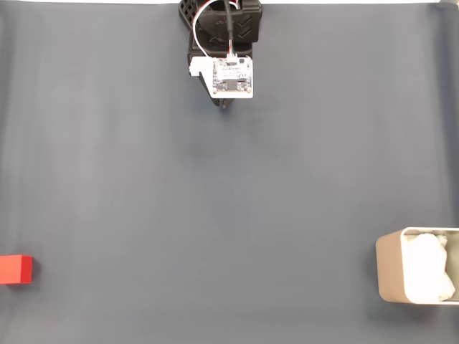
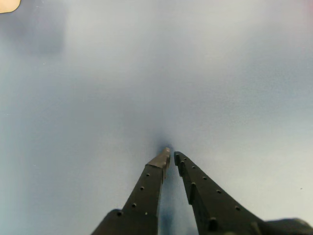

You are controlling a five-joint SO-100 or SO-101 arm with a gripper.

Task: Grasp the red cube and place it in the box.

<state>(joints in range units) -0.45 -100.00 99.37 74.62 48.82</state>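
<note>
A dark blue-grey mat (image 1: 229,215) covers almost the whole fixed view, smooth and matte, with faint vertical bands of lighter and darker tone; a thin white strip (image 1: 86,2) runs along its top edge. In the wrist view the same surface looks pale blue-grey and evenly lit, with a soft shadow patch near the upper left.

The arm (image 1: 222,36) enters from the top centre of the fixed view, black, with red and white wires and a white circuit board on its wrist. The box (image 1: 391,269) sits at the right edge low down, beige-grey with rounded corners and a lumpy white lining, partly cut off by the frame. The red cube (image 1: 16,269) lies at the far left edge at about the same height, well apart from both the box and the arm.

In the wrist view the gripper (image 2: 170,155) has its two dark fingers nearly together, tips just apart, nothing between them.
</note>
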